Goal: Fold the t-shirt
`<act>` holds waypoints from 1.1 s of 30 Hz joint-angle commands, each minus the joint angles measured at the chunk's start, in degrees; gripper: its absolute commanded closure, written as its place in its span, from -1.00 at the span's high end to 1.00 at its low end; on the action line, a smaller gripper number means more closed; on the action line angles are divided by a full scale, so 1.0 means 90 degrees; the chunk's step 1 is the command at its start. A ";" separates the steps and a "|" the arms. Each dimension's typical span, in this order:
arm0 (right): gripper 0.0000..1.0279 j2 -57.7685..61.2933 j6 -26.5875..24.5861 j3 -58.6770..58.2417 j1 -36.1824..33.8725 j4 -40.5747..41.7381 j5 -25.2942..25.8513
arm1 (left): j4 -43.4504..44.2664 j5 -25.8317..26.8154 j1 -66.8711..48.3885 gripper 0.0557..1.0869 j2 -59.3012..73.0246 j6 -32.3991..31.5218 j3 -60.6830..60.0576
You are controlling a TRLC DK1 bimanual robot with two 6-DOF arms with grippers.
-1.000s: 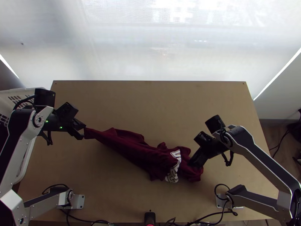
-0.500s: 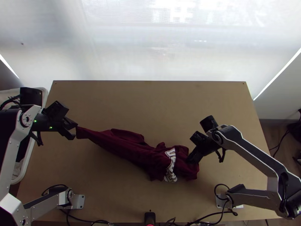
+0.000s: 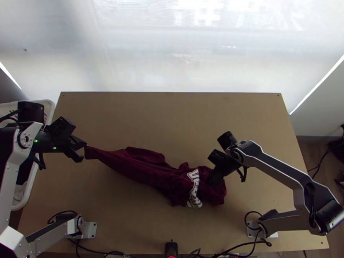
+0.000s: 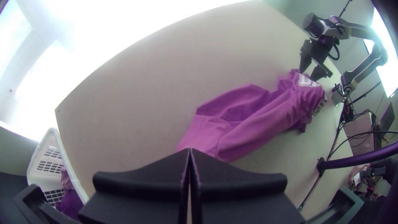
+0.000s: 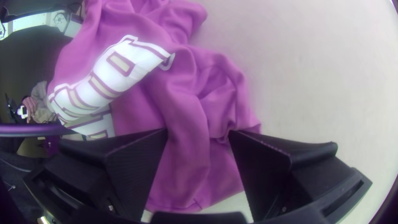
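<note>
so the maroon t-shirt [image 3: 142, 170] is lying long and rumpled across the surface [image 3: 172, 116]. left end effector [image 3: 83, 152] is clamped on its narrow end near the white basket [image 4: 37, 179], right end effector [image 3: 211, 179] is open at the bunched end by the print, with cloth between its fingers.

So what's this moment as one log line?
left gripper: shut on t-shirt end | right gripper: open at bunched opposite end | folding: unfinished
</note>
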 commanded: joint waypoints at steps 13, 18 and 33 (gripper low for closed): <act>-0.95 -0.1068 0.0163 -0.0035 0.0328 0.0201 0.0226 | -0.0049 -0.0012 0.0247 -0.93 -0.0162 -0.0061 0.0018; -0.95 -0.2035 0.0075 0.0542 0.0035 -0.0902 0.0274 | -0.0059 -0.0012 0.0637 -0.93 -0.0162 -0.0003 0.0233; -0.95 -0.3031 -0.0452 0.2993 -0.0971 -0.3793 0.0655 | -0.0381 0.0437 0.2707 -0.93 0.0190 0.0037 0.1932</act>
